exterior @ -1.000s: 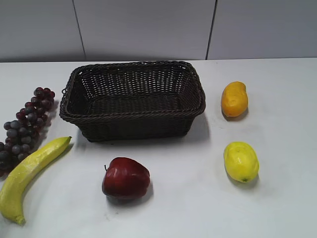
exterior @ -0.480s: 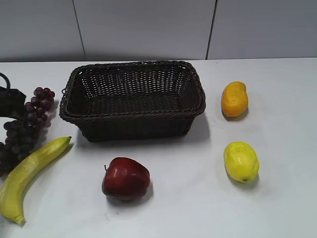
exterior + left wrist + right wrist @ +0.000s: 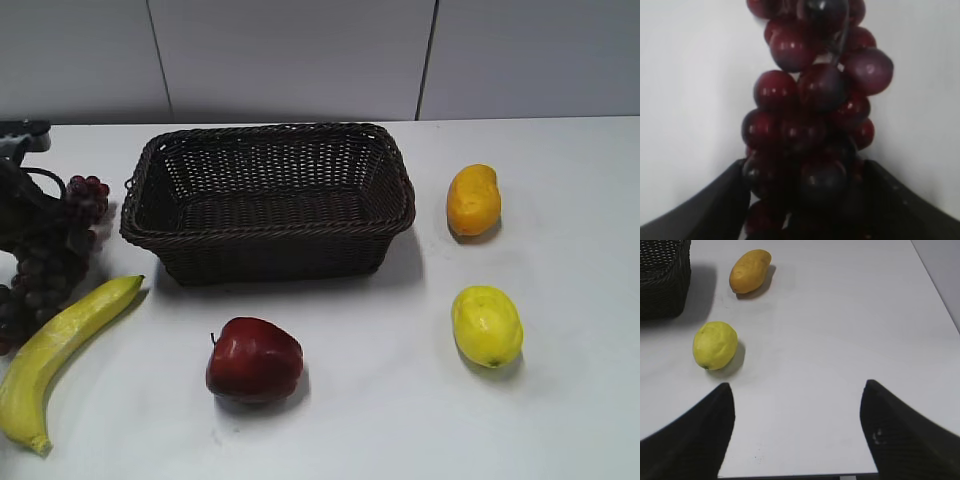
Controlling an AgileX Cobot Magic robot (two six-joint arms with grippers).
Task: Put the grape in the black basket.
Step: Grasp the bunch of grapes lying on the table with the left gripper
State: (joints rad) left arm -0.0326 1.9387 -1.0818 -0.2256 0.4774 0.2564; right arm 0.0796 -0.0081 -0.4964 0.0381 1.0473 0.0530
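- Black left gripper reaches in from the far left, lower than half a second ago, its jaws spread around the grape.
- Right gripper hovers spread above the white counter.
- One grape bunch lies left of one black basket, beside one banana; one apple, mango, lemon.

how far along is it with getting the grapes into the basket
Early stage. Done: the left gripper has reached the long bunch of dark purple-red grapes, its fingers straddling the bunch on the white table. In hand: closing on it; I can't tell whether the grip is firm yet. Left: lifting it, carrying it right, and dropping it into the dark woven wicker basket, which holds nothing. The right gripper sits open, idle.
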